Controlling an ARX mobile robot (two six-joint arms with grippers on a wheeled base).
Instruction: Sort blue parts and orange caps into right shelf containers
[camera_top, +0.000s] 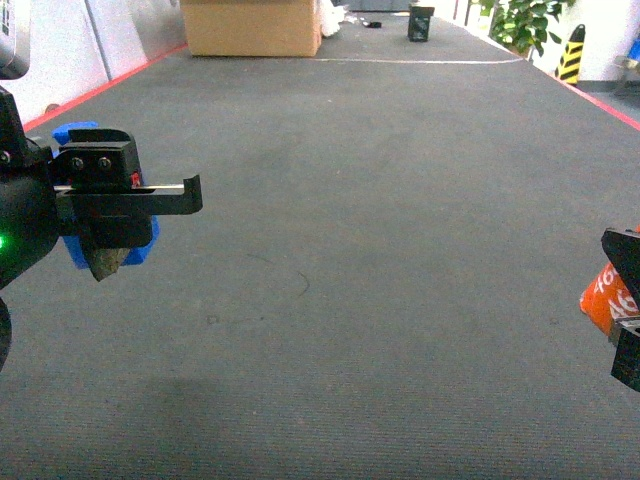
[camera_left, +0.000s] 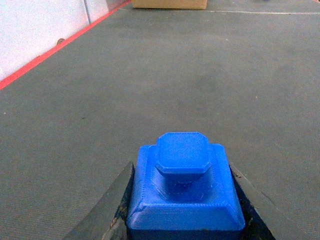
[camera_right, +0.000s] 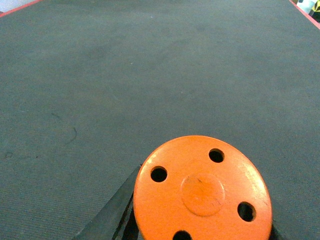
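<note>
The floor (camera_top: 380, 250) is the biggest thing here: a wide stretch of dark grey carpet running far ahead, with a red line (camera_top: 100, 88) along its left edge and another at far right. No shelf or crates show in any view, so the step in hand looks like carrying: both arms are loaded and the drop-off has yet to come into sight. The next move calls for turning or driving the base until the crates on the right appear, then bringing each arm over the proper one before letting go.

There is plenty of room. The carpet between the arms and far forward is bare; the only obstacles sit at the far end, a cardboard box (camera_top: 252, 27), a small black bin (camera_top: 421, 22) and a plant (camera_top: 520, 22) at far right.

The left gripper (camera_top: 105, 215), near left, has its fingers pinching a blue part (camera_left: 184, 190); the left wrist view shows the dark jaws touching both its sides. The right gripper (camera_top: 626, 300), at the near right edge, likewise pinches an orange cap (camera_right: 202, 192), its holed flat top facing the camera.
</note>
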